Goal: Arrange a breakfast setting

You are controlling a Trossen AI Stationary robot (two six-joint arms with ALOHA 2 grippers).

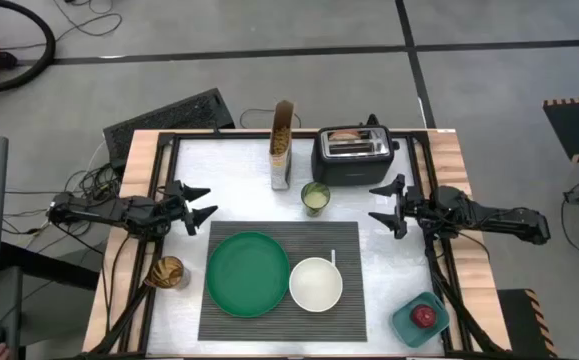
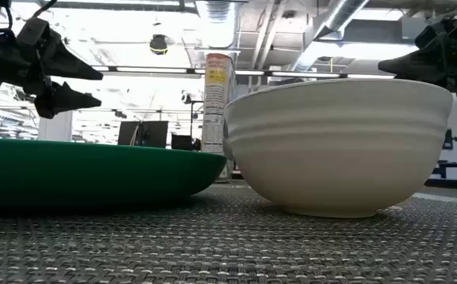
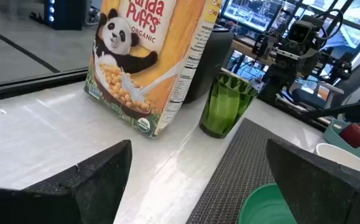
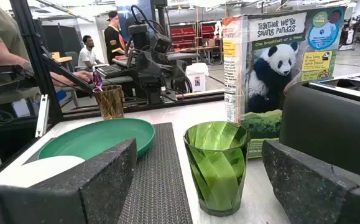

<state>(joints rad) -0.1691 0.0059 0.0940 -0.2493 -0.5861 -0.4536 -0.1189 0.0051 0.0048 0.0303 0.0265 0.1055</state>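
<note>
Left gripper (image 1: 201, 203) and right gripper (image 1: 385, 203), both open and empty, flank the placemat (image 1: 269, 320) holding plate (image 1: 248, 272) and bowl (image 1: 316, 283); apple (image 1: 425, 316) at 4 o'clock, bagel half-hidden in toaster (image 1: 352, 156).

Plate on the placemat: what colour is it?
Green; the plate shows best in the high view.
</note>
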